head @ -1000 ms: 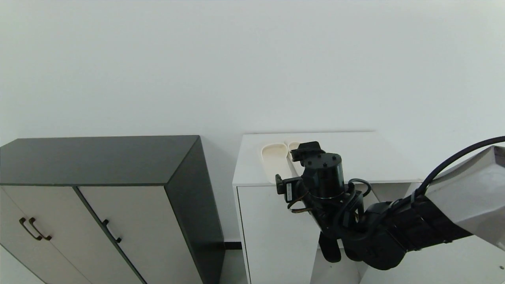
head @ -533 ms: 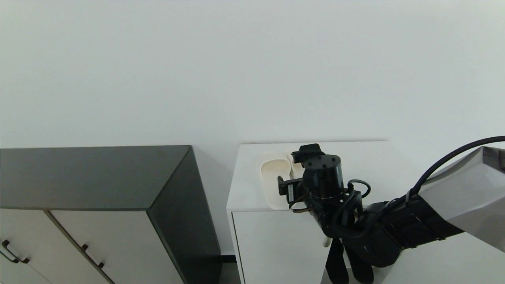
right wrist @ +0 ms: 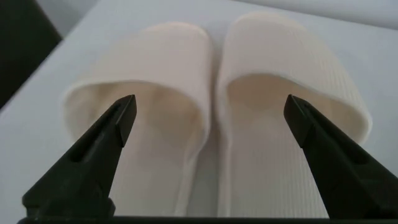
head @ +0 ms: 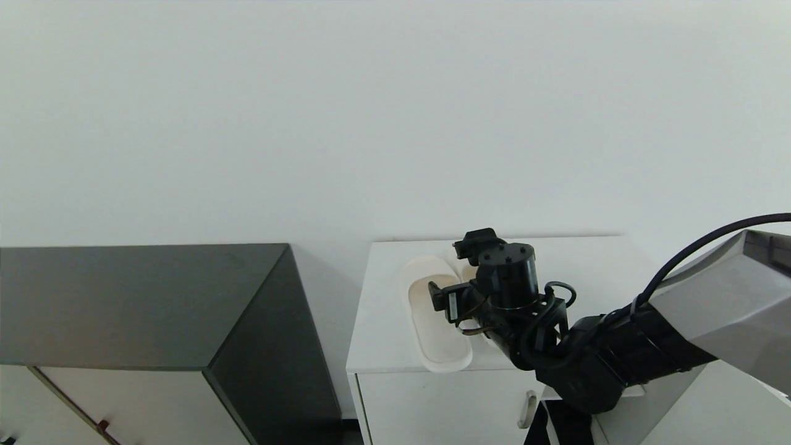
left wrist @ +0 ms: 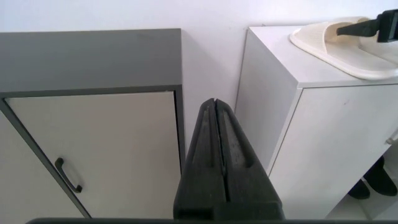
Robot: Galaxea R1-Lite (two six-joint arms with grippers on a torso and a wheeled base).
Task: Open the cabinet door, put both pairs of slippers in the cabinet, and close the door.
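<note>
A pair of cream slippers (head: 434, 321) lies side by side on top of the white cabinet (head: 383, 346), toes toward the wall. My right gripper (right wrist: 210, 107) stands open just above them, one finger at the toe opening of each slipper (right wrist: 261, 124), touching neither. The right arm covers most of the farther slipper in the head view. My left gripper (left wrist: 215, 109) is shut on nothing and hangs low in front of the gap between the two cabinets. The dark-topped cabinet (head: 142, 303) stands to the left, its pale door (left wrist: 106, 155) shut, with a dark handle (left wrist: 68, 175).
The wall runs close behind both cabinets. A narrow gap separates them. The white cabinet's front carries a small handle (head: 525, 409). Two dark slipper-like shapes (left wrist: 375, 182) show low beside its front; what they are I cannot tell.
The head camera has moved forward, so both cabinets sit lower in the picture. My right arm has moved in over the white cabinet's top, farther along the cream slippers.
</note>
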